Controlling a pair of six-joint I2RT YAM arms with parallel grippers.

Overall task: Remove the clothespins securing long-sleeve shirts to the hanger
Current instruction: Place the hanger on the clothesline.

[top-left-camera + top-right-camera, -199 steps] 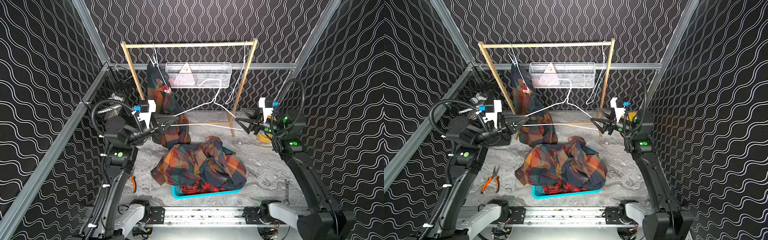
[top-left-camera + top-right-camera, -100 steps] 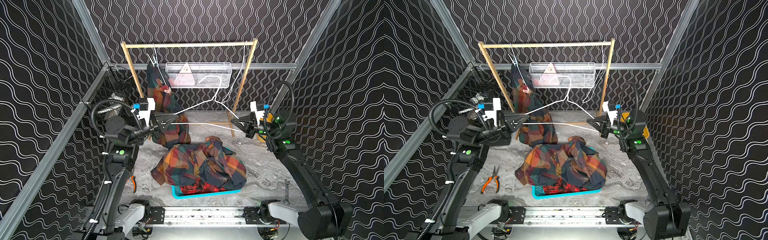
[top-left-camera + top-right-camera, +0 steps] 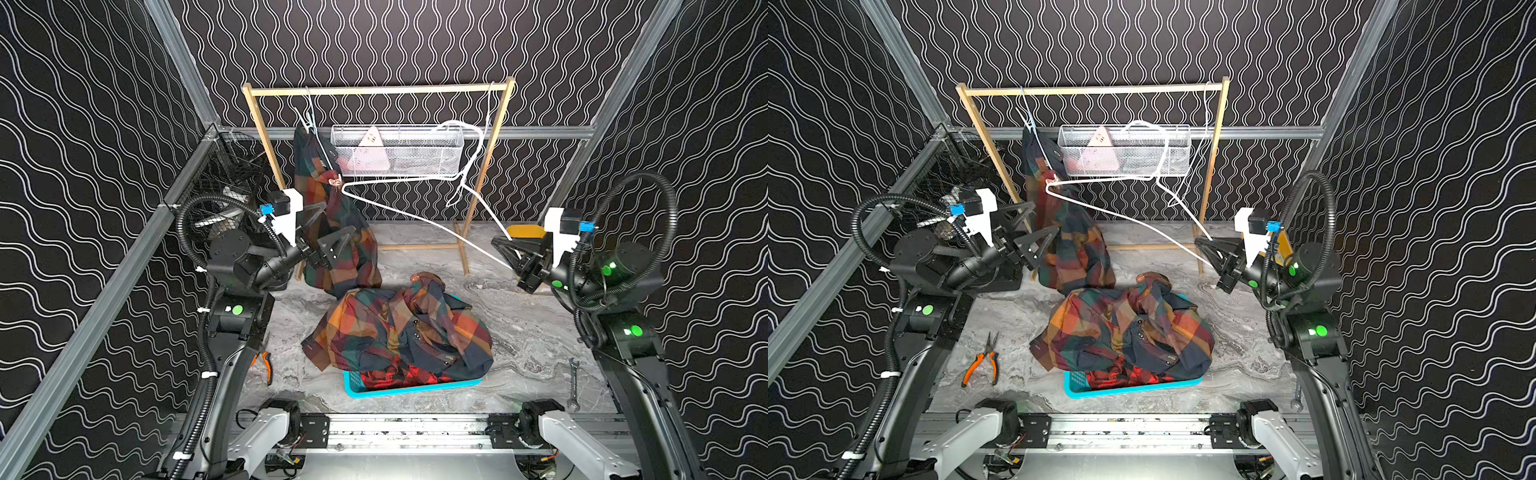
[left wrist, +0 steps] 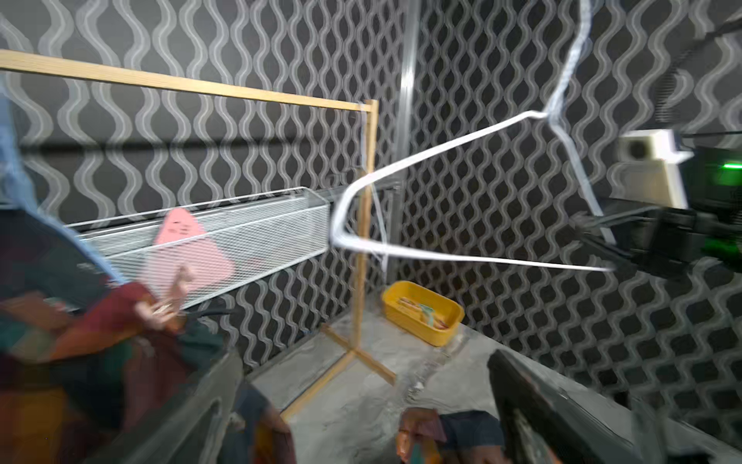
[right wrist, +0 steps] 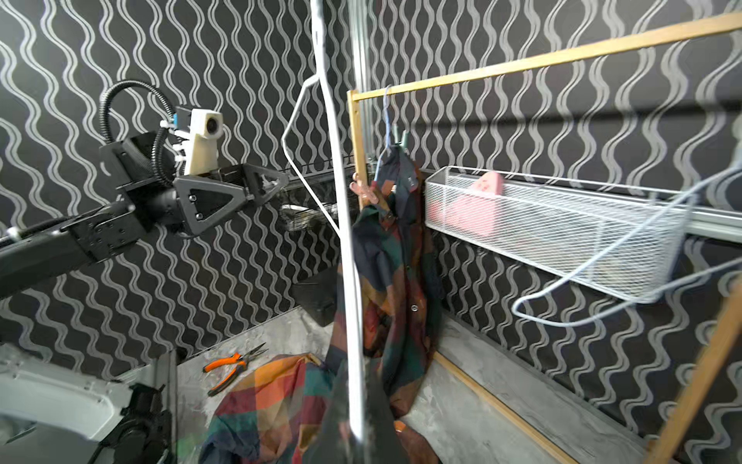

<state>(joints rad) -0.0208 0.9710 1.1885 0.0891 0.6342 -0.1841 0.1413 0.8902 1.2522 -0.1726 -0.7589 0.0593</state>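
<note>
Our right gripper [image 3: 503, 250] is pressed shut on one end of a bare white hanger [image 5: 350, 301], out in front of the rack's [image 3: 374, 89] post on that arm's side. From there the hanger slants across the rack's front toward the opposite post. In both top views its far corner seems to sit just beside a pink clothespin [image 3: 334, 181]. The wrist views show a clear gap between them.

Our left gripper [image 3: 336, 222] has its jaws spread wide with nothing between them. It is in front of the rack's other post, close to a checked shirt [image 3: 332, 253] that hangs there from a second hanger. The pink clothespin is pinched onto that shirt, above this gripper and nearer the rack's top rail. What looks like a pale green clothespin [image 5: 404, 138] sits higher, at the collar.

In front of the rack, a second checked shirt [image 3: 395, 332] is heaped on a red-and-black one [image 3: 399, 376] in a teal basket [image 3: 353, 387].
</note>
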